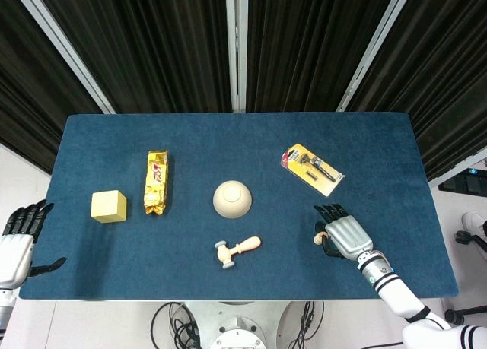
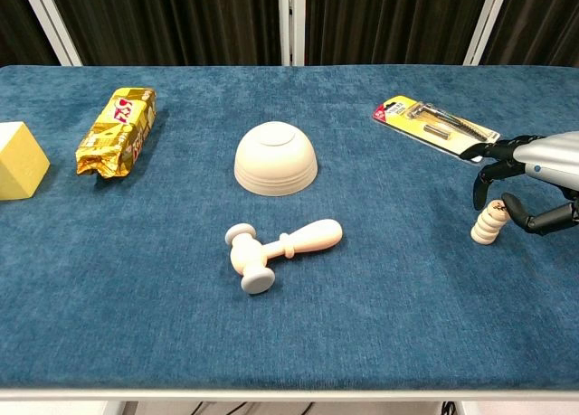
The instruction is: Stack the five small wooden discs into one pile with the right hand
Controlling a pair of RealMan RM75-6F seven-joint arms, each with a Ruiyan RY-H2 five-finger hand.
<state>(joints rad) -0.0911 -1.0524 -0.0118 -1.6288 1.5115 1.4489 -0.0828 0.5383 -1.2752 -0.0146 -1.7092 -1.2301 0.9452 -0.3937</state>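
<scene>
When weighing the next move, look first to the pile of discs [image 2: 487, 223], standing on the blue table [image 2: 362, 325] toward its right front part, upright but leaning slightly, ribbed along its side by the separate disc edges. Cannot count the discs for certain at this size; seems to hold most or all of the five, with no loose disc to be found elsewhere on the cloth.

Find the right hand [image 2: 536, 184] just beside the pile, on its right and a little above, palm down, with dark fingers [image 2: 478, 191] arched over toward the pile's top and the thumb curled low at the pile's right side. Holds nothing: fingers apart, hooped loosely about the pile rather than clamped on it, so read as open and empty. Cannot tell whether a fingertip grazes the top disc.

From the head view, place the pile at the left edge of that same hand, on the side toward the table's middle. Judge it best, then, to close the fingers and thumb around the pile and never sweep across it. Take the pile's long axis as vertical with a slight tilt, likely to topple at any sideways brush.

Note the left hand [image 1: 20, 229] well apart, off the table's left edge, fingers spread and empty, far too distant to matter here.

Leave aside the mallet [image 2: 280, 246], the upturned bowl [image 2: 276, 160], the razor pack [image 2: 434, 119], the snack packet [image 2: 118, 132] and the yellow block [image 2: 18, 160], all well apart from the pile.
</scene>
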